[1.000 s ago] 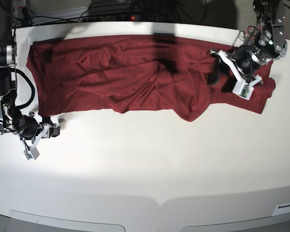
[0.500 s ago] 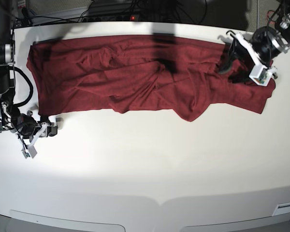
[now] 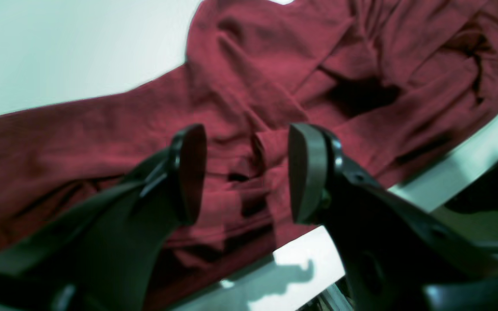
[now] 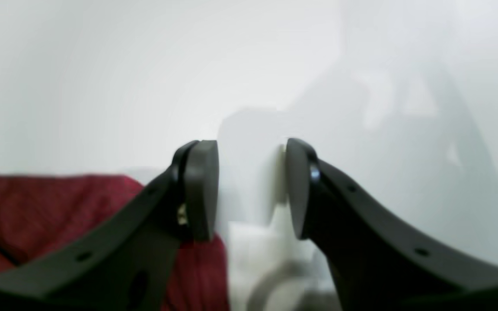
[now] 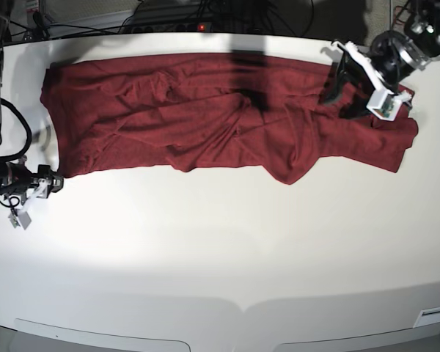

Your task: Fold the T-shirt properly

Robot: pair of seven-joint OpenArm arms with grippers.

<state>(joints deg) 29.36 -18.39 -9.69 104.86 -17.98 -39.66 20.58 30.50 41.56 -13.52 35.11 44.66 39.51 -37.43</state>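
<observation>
Both grippers open, left gripper [image 5: 350, 86] above T-shirt [image 5: 205, 117]

The right wrist view is blurred, its edge cutting off the T-shirt [image 4: 50, 216].

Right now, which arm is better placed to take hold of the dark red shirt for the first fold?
Probably the left. Its claw hangs open directly over the wrinkled dark red long-sleeved shirt, near the far table edge. The right claw is also open, but it sits over bare white table beside the shirt's edge.
</observation>
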